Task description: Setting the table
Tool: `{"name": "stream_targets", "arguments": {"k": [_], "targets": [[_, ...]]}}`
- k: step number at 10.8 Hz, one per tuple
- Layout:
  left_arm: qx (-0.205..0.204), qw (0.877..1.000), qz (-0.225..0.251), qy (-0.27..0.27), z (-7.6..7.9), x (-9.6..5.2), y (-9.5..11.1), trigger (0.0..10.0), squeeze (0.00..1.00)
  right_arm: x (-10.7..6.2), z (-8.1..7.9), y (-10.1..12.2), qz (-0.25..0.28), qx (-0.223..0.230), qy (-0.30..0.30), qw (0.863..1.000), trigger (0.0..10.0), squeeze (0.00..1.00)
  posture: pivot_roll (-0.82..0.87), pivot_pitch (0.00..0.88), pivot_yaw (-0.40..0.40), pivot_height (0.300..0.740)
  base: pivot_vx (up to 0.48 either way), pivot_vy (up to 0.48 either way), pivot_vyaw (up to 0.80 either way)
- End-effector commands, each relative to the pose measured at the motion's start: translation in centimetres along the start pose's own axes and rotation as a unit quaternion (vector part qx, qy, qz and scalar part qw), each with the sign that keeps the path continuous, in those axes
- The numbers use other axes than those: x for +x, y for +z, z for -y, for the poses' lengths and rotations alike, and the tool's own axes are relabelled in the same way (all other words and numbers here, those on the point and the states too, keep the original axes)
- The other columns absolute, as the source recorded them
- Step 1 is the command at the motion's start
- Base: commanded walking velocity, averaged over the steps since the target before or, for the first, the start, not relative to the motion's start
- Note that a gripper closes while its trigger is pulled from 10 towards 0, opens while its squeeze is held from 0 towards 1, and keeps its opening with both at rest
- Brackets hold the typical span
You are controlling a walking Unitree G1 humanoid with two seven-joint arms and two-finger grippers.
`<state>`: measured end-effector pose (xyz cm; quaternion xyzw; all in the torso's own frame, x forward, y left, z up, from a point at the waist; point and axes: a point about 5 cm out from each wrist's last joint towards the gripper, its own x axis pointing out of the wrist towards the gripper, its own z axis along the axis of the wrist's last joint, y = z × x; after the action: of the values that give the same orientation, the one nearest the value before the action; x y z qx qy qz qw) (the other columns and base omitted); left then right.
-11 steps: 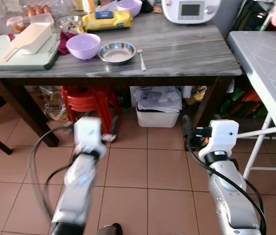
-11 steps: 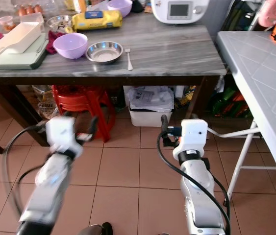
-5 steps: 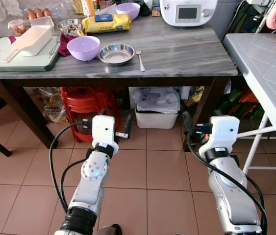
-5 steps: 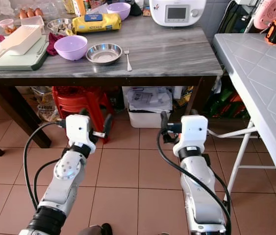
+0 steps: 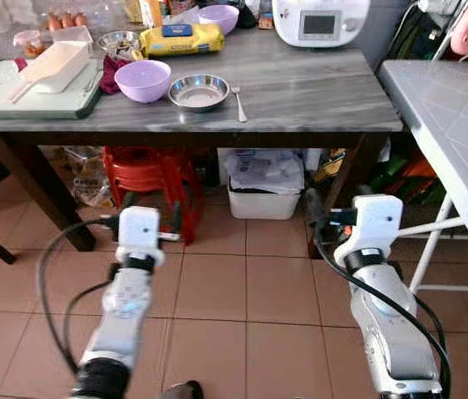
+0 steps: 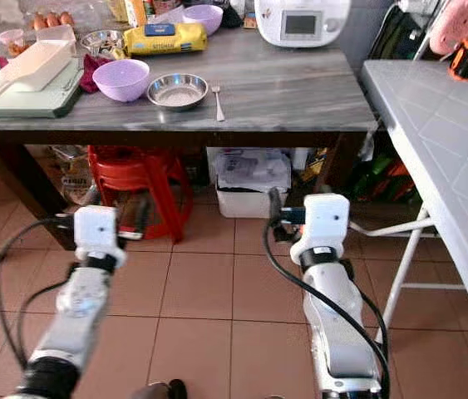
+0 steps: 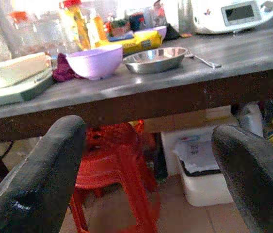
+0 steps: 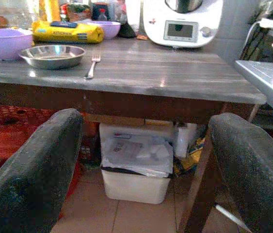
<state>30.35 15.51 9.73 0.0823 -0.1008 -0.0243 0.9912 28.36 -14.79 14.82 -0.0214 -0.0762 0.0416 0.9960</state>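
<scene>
Approach step. My left gripper [image 7: 146, 174] and right gripper [image 8: 141, 179] hang low before the table [image 5: 317, 91], both spread wide, empty. Beyond: steel bowl [image 5: 199, 90], fork [image 5: 238, 101], purple bowl [image 5: 141, 79]. Next: step closer, raise 1 arm.

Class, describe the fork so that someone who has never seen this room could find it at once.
Start at the long grey table with the white appliance at its back edge. Near its front edge stand a lilac bowl and a steel dish. The fork lies just right of that dish: thin, silver, the only cutlery there.
</scene>
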Motion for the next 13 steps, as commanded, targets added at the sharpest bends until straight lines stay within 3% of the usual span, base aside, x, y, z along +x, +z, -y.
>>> {"name": "stream_targets", "arguments": {"k": [1,2,3,5,6,8,9,11,13], "targets": [[0.010,0.999,0.014,-0.028,0.3,0.2,0.1,10.0,0.00,0.3,-0.2,0.5,0.004,0.001,0.011,1.000,10.0,0.00,-0.05,0.107,-0.002,0.740,0.000,0.000,0.00],[0.042,0.997,0.014,-0.066,0.0,0.4,0.0,10.0,0.00,0.5,-0.3,0.8,0.008,-0.001,0.018,1.000,10.0,0.00,-0.06,0.107,-0.003,0.740,0.000,0.000,0.00],[0.049,0.996,0.014,-0.075,-0.2,0.2,-0.1,10.0,0.00,0.4,-0.2,0.8,0.008,-0.002,0.018,1.000,10.0,0.00,-0.06,0.106,0.000,0.740,0.000,0.000,0.00],[0.023,0.997,0.006,-0.071,-0.2,-1.0,-0.6,10.0,0.00,0.1,0.3,0.8,0.008,-0.004,0.008,1.000,10.0,0.00,-0.07,0.100,0.010,0.740,0.000,0.000,0.00],[0.014,0.998,0.005,-0.068,0.2,-2.3,-1.0,10.0,0.00,-0.1,0.5,0.8,0.007,-0.002,0.003,1.000,10.0,0.00,-0.06,0.098,0.014,0.740,0.000,0.000,0.00],[0.000,0.999,-0.014,-0.031,-0.5,-4.3,-1.7,10.0,0.00,-0.5,0.9,0.7,0.006,0.003,-0.002,1.000,10.0,0.00,-0.05,0.095,0.009,0.740,0.000,0.000,0.00],[0.002,1.000,-0.021,-0.012,-1.3,-4.9,-1.9,10.0,0.00,-1.1,1.5,0.5,0.001,0.006,-0.013,1.000,10.0,0.00,-0.03,0.096,0.004,0.740,0.000,0.000,0.00],[0.009,0.999,-0.023,0.030,-2.8,-5.1,-1.7,10.0,0.00,-3.9,3.5,-1.3,-0.041,-0.001,-0.064,0.997,10.0,0.00,-0.03,0.098,0.011,0.740,0.000,0.000,0.00],[0.000,0.999,-0.022,0.027,-2.2,-4.6,-1.4,10.0,0.00,-4.9,3.2,-1.9,-0.053,-0.004,-0.054,0.997,10.0,0.00,-0.05,0.095,0.031,0.740,0.000,0.000,0.00]]}}
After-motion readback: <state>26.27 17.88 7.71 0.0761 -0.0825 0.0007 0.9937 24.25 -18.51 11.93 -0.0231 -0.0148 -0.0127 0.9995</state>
